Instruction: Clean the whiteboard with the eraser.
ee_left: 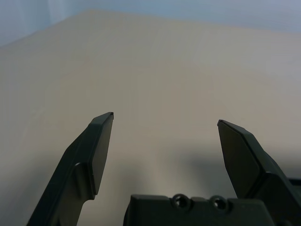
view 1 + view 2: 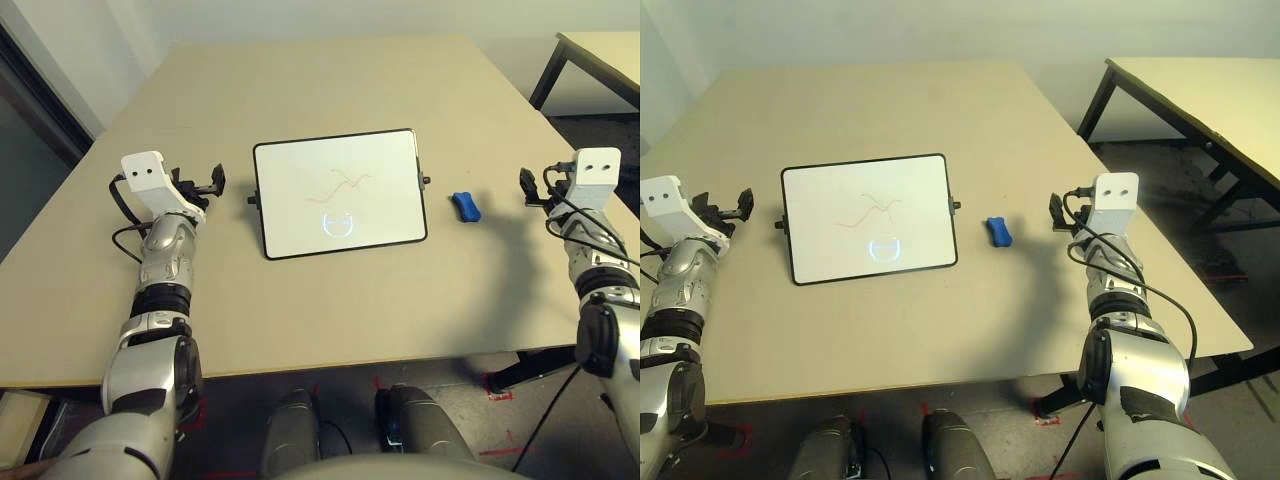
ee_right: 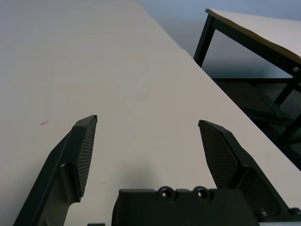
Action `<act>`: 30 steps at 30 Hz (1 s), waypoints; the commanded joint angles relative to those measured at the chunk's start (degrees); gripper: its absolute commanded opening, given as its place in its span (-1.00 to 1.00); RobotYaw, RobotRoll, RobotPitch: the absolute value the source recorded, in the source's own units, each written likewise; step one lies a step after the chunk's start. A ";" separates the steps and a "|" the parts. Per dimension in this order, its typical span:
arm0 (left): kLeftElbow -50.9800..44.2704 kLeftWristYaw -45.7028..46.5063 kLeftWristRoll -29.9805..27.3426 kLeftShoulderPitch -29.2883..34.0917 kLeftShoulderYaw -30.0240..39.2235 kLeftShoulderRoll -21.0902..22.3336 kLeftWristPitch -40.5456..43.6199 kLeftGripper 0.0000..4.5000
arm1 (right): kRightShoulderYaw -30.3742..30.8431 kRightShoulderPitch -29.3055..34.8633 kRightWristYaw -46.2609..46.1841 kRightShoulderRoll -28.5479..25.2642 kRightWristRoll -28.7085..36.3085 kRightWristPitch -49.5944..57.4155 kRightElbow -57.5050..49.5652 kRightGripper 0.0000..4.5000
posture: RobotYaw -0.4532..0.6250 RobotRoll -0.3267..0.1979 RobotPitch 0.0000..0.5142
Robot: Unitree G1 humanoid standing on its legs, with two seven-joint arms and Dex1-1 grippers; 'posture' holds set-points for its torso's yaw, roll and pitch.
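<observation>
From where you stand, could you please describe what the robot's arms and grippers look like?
Both arms are silver metal segments joined by black rings. Each wrist carries a white boxy block with two small dark holes, and black cables loop from it down the forearm. The left gripper and right gripper each have two black, flat, angular fingers; the right gripper's pads show a fine grid texture.

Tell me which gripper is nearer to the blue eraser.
Right. The right gripper hovers to the right of the eraser; the left gripper is across the whiteboard from it.
</observation>
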 commanded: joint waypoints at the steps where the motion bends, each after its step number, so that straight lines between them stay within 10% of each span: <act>1: 1.01 0.47 0.30 1.05 0.48 0.84 0.78 1.00 | -0.99 1.22 0.05 0.41 0.62 0.27 0.51 0.99 | -0.23 0.25 -0.64; 13: -12.29 -11.40 -5.12 -0.79 -0.75 5.64 12.73 1.00 | 0.82 -2.36 1.31 -0.42 0.56 8.49 -5.16 0.99 | -0.25 0.25 -0.66; 30: -37.42 -32.05 -8.04 -2.23 -14.58 8.82 33.90 1.00 | 8.46 2.39 0.32 5.98 -0.03 46.67 -35.60 0.99 | -0.23 0.25 -0.89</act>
